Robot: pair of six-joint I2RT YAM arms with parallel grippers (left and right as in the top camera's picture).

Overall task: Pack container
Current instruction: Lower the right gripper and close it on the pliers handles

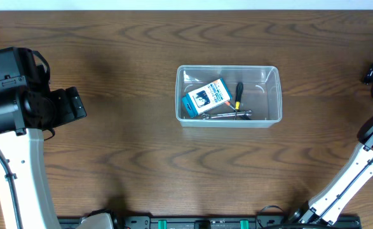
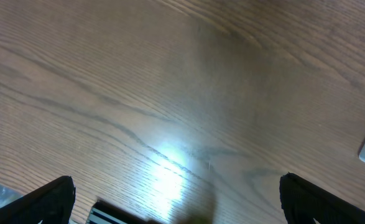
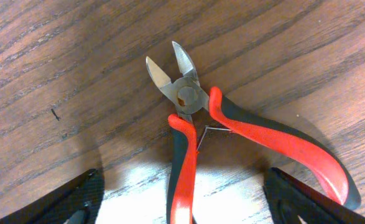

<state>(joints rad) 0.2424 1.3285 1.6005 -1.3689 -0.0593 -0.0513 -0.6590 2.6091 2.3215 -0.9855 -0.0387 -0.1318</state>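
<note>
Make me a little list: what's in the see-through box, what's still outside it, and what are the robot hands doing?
container: clear tub, middle of the table
inside it: blue-and-white box, screwdriver, metal wrench
outside it: red-and-black cutters, far right on the table, jaws apart
left gripper: open, over bare wood
right gripper: open, over the cutters' handles, not gripping them

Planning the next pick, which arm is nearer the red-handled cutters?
Right. The right gripper hangs over the cutters, fingers open either side; the left gripper is far off, beyond the container.
</note>
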